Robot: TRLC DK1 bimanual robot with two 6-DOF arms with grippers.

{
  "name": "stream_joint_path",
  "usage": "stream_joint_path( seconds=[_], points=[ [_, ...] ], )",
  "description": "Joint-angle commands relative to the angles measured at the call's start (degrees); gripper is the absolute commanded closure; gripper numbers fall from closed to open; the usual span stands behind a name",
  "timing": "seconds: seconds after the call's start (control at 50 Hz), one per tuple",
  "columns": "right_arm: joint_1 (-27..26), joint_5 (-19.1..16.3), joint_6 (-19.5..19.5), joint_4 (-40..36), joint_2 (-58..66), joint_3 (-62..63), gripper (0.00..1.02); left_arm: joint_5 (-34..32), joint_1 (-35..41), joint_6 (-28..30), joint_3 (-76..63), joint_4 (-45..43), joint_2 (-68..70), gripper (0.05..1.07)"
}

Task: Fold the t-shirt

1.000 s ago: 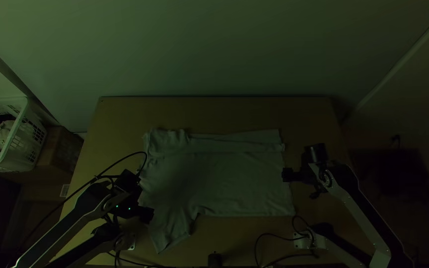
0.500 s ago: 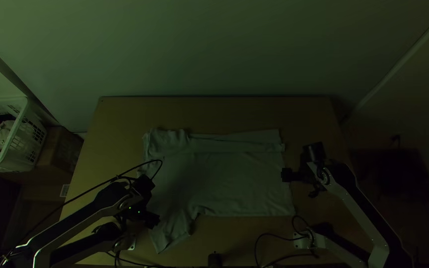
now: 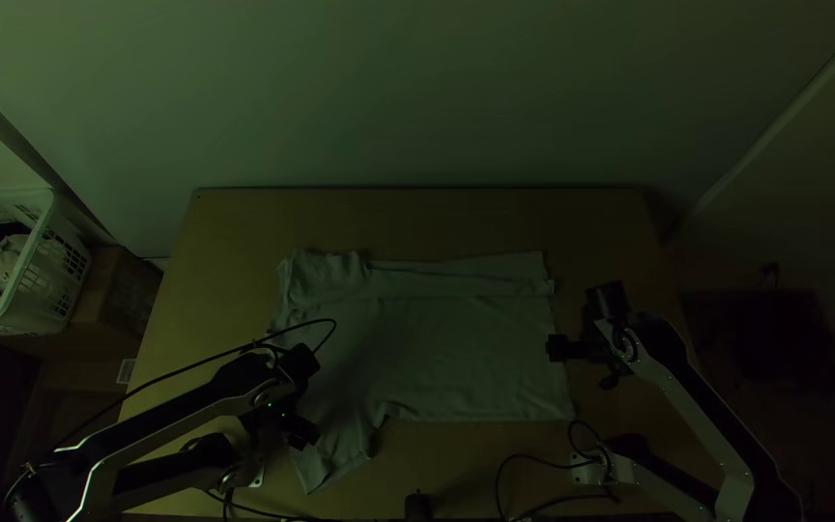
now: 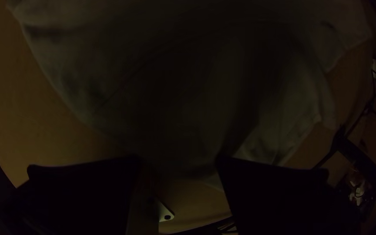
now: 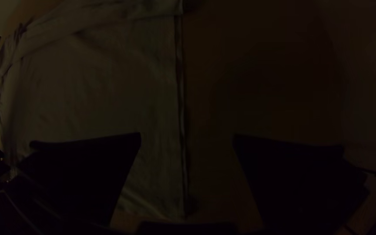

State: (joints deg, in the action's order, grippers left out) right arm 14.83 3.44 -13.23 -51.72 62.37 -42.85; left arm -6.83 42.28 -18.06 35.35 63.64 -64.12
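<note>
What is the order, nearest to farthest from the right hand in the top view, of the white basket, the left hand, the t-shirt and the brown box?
1. T-shirt: its right edge is beside the right hand.
2. Left hand: at the shirt's left end.
3. Brown box: off the table's left side.
4. White basket: farther left.

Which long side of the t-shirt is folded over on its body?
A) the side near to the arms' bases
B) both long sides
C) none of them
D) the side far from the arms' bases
D: a folded strip runs along the far side of the t-shirt, while on the near side a sleeve sticks out flat.
</note>
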Motion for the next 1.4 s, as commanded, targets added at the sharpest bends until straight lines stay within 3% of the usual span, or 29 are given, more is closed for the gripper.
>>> stream_joint_path(
  seconds=[0.0,0.1,0.22,0.56,0.82,0.96,1.14,1.26,1.38],
  points=[
    [0.1,-0.2,0.5,-1.2,0.7,1.8,0.07,0.3,1.0,-1.2,-1.1,-0.4,-1.0,0.64],
    [0.6,-0.7,0.5,-2.6,1.1,2.8,0.07,1.9,1.1,-0.7,-0.1,-1.3,-0.8,1.04],
    [0.7,-2.9,0.4,-5.9,2.8,2.4,0.13,3.1,-0.1,0.0,0.8,-2.1,0.1,1.05],
    [5.1,-4.0,0.1,-20.6,19.0,-2.9,0.13,3.1,-6.9,4.0,6.9,-1.9,2.0,1.05],
    [8.5,-7.5,0.0,-20.9,22.4,-1.2,0.14,3.1,-11.6,7.3,8.0,-1.2,4.1,1.05],
    [10.0,-8.4,0.4,-20.3,23.2,-0.4,0.26,3.1,-12.4,7.6,8.0,-1.1,4.4,1.05],
    [12.3,-8.4,1.1,-18.3,23.0,1.1,0.73,3.0,-13.9,8.6,8.0,-1.2,4.5,1.05],
    [11.9,-8.3,1.2,-16.7,22.1,1.1,0.99,3.1,-14.6,8.8,8.2,-1.3,4.4,1.05],
    [11.9,-8.1,1.2,-16.5,19.5,0.8,1.00,3.1,-15.8,9.3,9.2,-1.3,4.5,1.05]
  ],
)
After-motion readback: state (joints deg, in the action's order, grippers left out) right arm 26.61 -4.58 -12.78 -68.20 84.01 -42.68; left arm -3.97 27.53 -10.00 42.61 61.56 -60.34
